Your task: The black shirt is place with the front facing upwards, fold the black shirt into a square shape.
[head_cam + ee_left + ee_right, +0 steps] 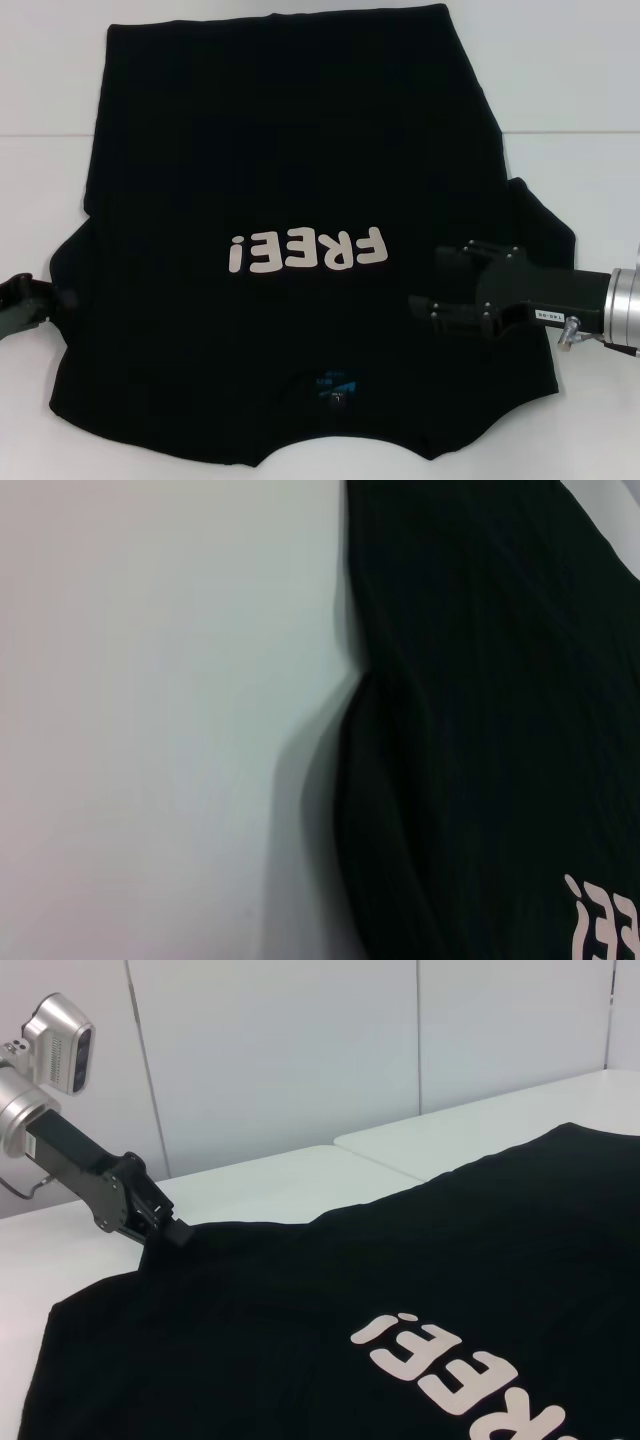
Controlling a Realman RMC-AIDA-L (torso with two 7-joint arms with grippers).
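The black shirt (280, 150) lies spread flat on the white table, front up. Its cream "FREE!" letters (305, 250) read upside down in the head view, and its blue neck label (335, 385) is on the side near me. My right gripper (425, 280) is open over the shirt's right side, just past the letters, holding nothing. At the far left, my left gripper (25, 300) meets the edge of the left sleeve (70, 275). The right wrist view shows that left gripper (172, 1230) with its tip at the shirt's (400, 1260) edge. The left wrist view shows the shirt's (480, 680) side, sleeve fold and some of the letters.
The white table (40, 120) extends beyond the shirt on both sides and at the back. A seam between two tabletops (340, 1145) runs under the shirt. White wall panels (280, 1050) stand behind the table.
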